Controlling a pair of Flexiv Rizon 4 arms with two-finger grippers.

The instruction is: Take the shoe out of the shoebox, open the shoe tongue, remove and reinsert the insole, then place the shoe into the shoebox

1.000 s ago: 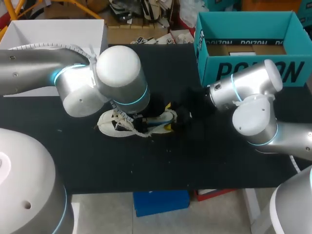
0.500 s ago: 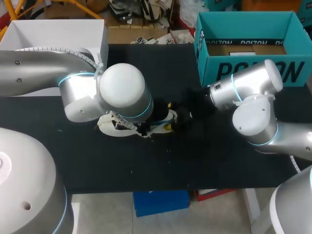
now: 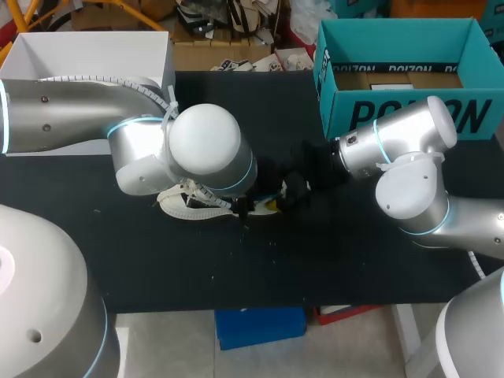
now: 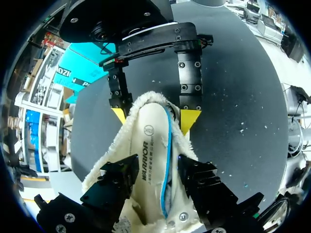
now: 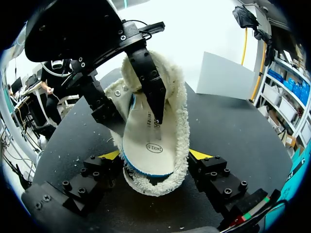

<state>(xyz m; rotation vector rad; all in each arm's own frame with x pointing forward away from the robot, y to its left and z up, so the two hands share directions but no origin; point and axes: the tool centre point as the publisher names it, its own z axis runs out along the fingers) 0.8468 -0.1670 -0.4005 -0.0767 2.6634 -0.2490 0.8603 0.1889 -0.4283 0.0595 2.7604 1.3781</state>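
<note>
A white fleece-lined shoe [image 3: 183, 206] stands on its sole mid-table, mostly hidden under my left arm in the head view. Its white insole [image 4: 148, 141] with a blue edge shows inside the shoe [image 5: 177, 111]. My right gripper [image 5: 154, 155] is shut on the heel, one yellow tip pressing each side; it shows across from my left gripper [image 4: 158, 170] as the right gripper [image 4: 154, 118]. The left gripper [image 5: 137, 124] stands open over the shoe's opening, one finger [image 5: 153, 92] down on the insole [image 5: 146, 141], the other beside the shoe's wall.
The open teal shoebox [image 3: 409, 110] stands at the back right of the black table [image 3: 315, 260]. A white box [image 3: 87, 55] sits at the back left. Bare table lies in front of the shoe.
My left arm has shifted right over the shoe, hiding more of it, and its fingers have drawn closer together. The right arm and the shoe have stayed put.
</note>
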